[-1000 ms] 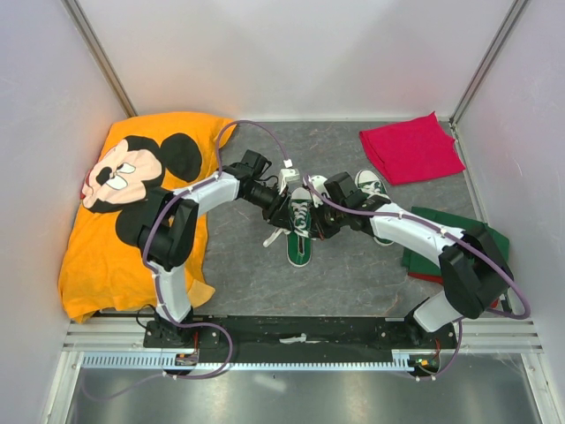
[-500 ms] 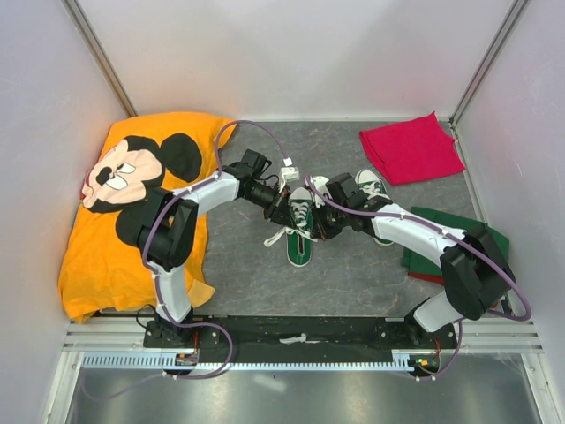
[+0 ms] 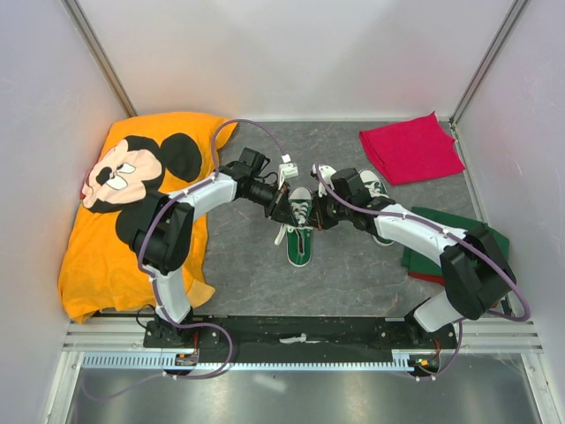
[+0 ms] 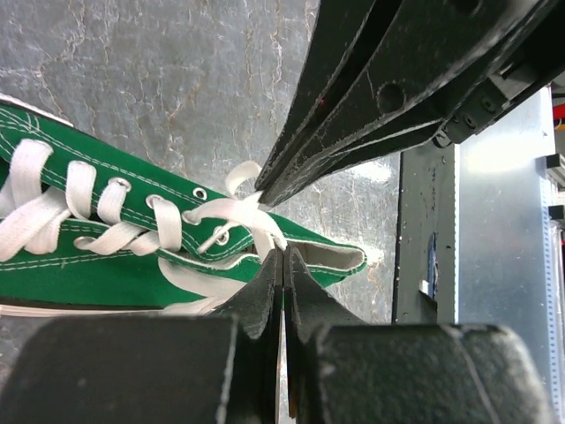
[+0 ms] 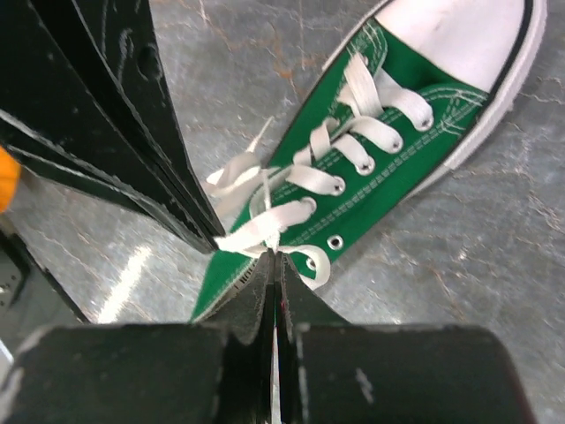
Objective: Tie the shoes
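Two arms: left arm and right arm reach in over the grey table and meet above one shoe at its centre, tips close together.
Orange shirt: cartoon-mouse print, bunched along the table's left edge from the far-left corner toward the near-left one.
Left gripper: fingers clenched tight with no gap. A strand of the white laces runs into the tips and is pinched there.
Middle shoe: green canvas, at the table's centre, directly under both grippers. White toe cap toward the far edge, heel opening toward the near edge. Laces threaded through the eyelets, loose ends spilling off its left side onto the table.
Right gripper: fingers pressed together, grasping a lace strand above the top eyelets of the same shoe.
Second shoe: right of centre, upright, toe toward the far edge. Partly hidden by the right arm, apart from the middle shoe.
Red cloth: folded, far-right corner.
Green cloth: folded, at the right edge, partly under the right arm.
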`<action>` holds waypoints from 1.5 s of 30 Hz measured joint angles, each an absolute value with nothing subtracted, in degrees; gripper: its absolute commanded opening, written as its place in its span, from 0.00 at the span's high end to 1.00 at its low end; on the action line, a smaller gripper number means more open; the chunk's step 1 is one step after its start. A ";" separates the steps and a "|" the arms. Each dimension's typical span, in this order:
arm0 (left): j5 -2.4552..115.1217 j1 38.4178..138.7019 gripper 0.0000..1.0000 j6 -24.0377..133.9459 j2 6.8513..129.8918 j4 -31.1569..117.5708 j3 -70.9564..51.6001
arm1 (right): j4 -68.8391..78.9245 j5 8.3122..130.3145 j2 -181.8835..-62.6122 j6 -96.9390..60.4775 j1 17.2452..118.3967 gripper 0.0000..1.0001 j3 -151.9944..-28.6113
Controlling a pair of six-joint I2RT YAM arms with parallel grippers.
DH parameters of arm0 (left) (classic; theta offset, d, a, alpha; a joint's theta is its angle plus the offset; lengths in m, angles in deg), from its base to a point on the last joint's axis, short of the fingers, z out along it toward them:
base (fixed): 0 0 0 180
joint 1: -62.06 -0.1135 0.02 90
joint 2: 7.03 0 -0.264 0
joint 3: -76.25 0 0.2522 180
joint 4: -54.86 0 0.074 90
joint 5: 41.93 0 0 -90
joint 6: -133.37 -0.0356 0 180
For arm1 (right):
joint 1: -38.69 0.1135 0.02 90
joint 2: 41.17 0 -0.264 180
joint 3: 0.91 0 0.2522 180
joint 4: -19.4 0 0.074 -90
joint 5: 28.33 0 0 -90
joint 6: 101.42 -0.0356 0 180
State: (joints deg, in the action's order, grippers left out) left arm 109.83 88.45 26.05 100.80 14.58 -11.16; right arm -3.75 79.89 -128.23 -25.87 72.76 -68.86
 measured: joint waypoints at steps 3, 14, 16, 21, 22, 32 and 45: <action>109.98 88.45 0.95 26.97 100.80 15.15 -10.92 | 0.18 81.53 -128.34 -28.43 72.17 1.00 -67.27; 110.09 88.45 0.94 35.01 100.75 22.45 -5.32 | 22.04 91.74 -133.11 -41.50 67.16 1.00 -55.88; 110.09 88.45 0.94 36.11 100.51 23.69 -4.58 | 27.90 93.92 -133.61 -44.87 66.29 1.00 -53.65; 110.11 88.45 0.93 37.59 98.37 25.73 -3.22 | 41.71 98.73 -136.52 -52.69 65.61 1.00 -50.50; 110.13 88.45 0.92 37.83 97.85 26.30 -3.00 | 44.58 99.71 -137.39 -54.18 65.57 1.00 -50.26; 109.15 88.80 0.61 38.64 97.04 27.02 -2.52 | 58.50 103.50 -143.25 -62.70 65.11 1.00 -49.37; 104.82 80.61 0.53 37.55 90.72 24.52 -2.41 | 58.70 104.20 -143.25 -62.90 64.58 1.00 -49.30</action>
